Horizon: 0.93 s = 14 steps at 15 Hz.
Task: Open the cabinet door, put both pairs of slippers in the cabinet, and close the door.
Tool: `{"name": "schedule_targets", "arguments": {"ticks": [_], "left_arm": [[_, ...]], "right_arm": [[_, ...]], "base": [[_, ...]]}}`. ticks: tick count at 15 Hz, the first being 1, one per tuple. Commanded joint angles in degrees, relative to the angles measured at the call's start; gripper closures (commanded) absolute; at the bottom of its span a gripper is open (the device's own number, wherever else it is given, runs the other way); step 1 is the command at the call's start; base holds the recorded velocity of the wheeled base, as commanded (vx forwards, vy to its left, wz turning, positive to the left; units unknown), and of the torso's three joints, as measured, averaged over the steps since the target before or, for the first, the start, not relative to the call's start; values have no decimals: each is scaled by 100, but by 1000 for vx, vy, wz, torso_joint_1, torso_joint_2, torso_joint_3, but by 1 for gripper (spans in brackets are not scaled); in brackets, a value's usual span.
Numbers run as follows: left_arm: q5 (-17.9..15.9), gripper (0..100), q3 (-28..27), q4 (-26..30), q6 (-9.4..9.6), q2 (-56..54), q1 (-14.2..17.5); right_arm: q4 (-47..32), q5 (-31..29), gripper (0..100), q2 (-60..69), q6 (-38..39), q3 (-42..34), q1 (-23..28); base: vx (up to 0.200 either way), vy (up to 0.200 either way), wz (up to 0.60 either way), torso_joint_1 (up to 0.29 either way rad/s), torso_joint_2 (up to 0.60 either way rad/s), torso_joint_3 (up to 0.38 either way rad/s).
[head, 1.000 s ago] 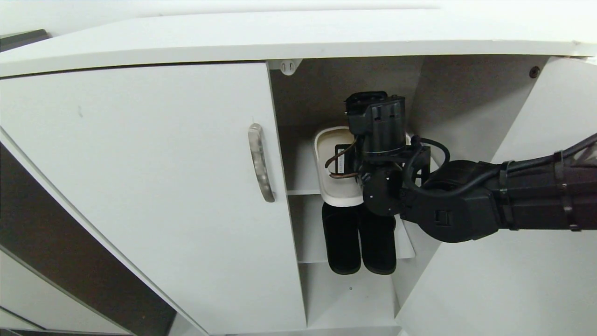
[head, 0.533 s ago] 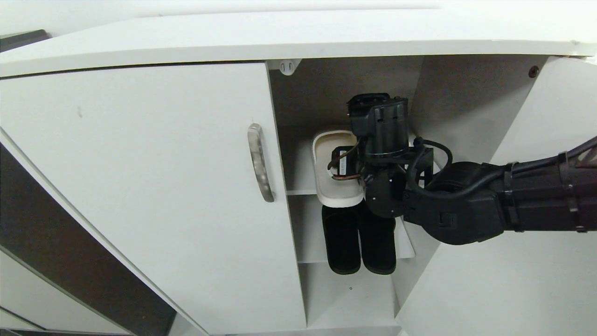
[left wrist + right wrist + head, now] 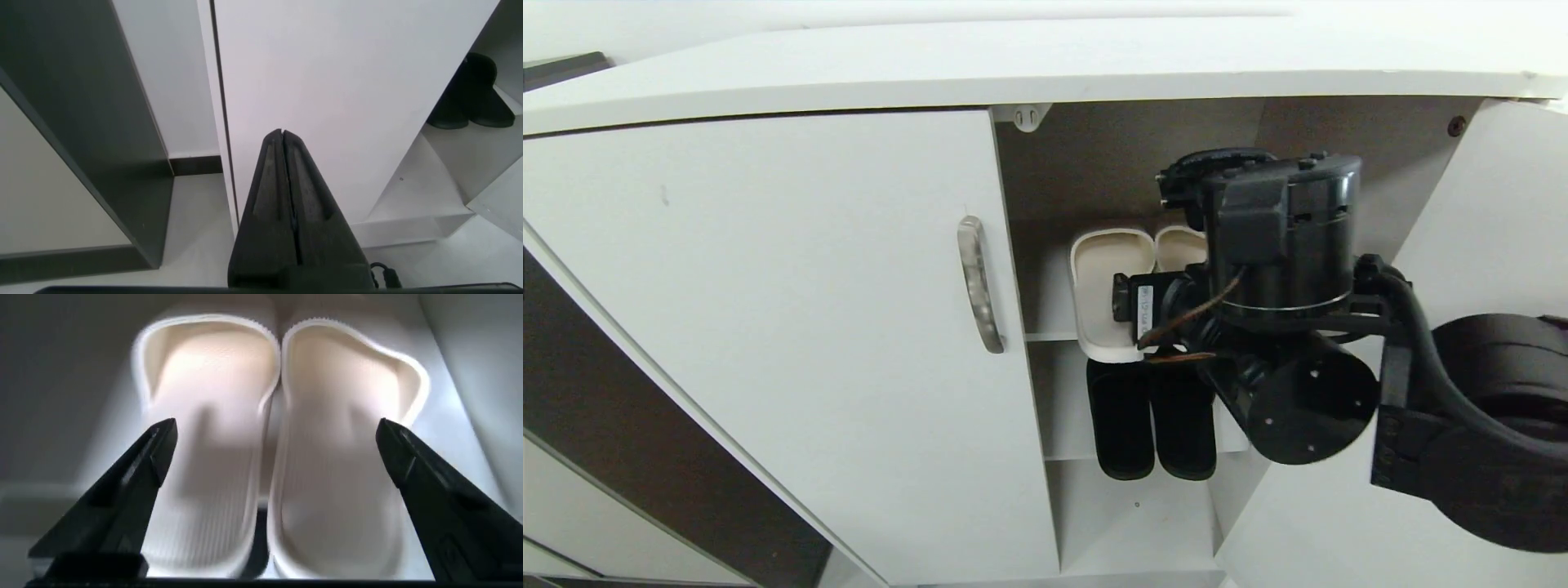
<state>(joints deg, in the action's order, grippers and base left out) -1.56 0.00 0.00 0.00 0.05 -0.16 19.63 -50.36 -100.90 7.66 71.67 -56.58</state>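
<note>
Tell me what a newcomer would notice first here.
The open right gripper, on its bulky black arm, faces the white slippers, side by side on the cabinet's upper shelf. The black slippers sit on the shelf below, beside the closed left door with its metal handle.

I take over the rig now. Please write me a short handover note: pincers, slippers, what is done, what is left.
Right pincer: open, empty, facing the white slippers on the upper shelf, not touching them.
Left pincer: shut, empty, before the closed left door.
Black slippers: on the shelf below.
Done: right door open, both pairs inside.
Left: draw the right arm out, close the door.
</note>
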Motion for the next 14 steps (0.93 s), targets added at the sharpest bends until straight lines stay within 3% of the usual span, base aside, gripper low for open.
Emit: {"name": "schedule_targets", "arguments": {"ticks": [1,5,14], "left_arm": [[-2,100,0,0,0,4,-2],[-11,100,0,0,9,4,-2],[15,100,0,0,-35,4,-2]], "right_arm": [[6,17,100,633,192,-830,-336],[112,105,100,616,790,-1533,-380],[340,132,100,361,781,-1551,-354]], "base": [[0,0,0,0,0,0],[0,0,0,0,0,0],[0,0,0,0,0,0]]}}
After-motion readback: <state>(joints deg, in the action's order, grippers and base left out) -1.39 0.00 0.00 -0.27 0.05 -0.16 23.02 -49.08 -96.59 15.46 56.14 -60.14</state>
